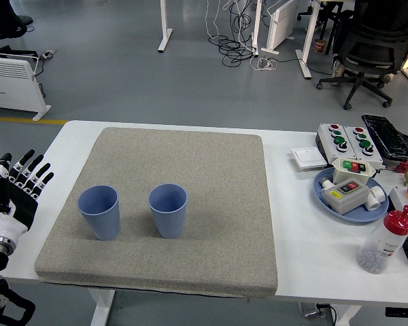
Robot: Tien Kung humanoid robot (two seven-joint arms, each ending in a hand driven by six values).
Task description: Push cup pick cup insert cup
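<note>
Two blue ribbed cups stand upright on a grey felt mat (190, 156). One cup (99, 212) is at the mat's front left, the other cup (168, 210) a little to its right; a gap separates them. My left hand (20, 182) hovers at the table's left edge, left of the mat, with fingers spread and holding nothing. It is well apart from the nearer cup. My right hand does not show.
At the right stand a blue plate (324, 195) with switch boxes, button boxes (345, 139), a white wall switch (307, 158) and a red-capped clear bottle (385, 242). Office chairs, desks and cables fill the floor beyond the table.
</note>
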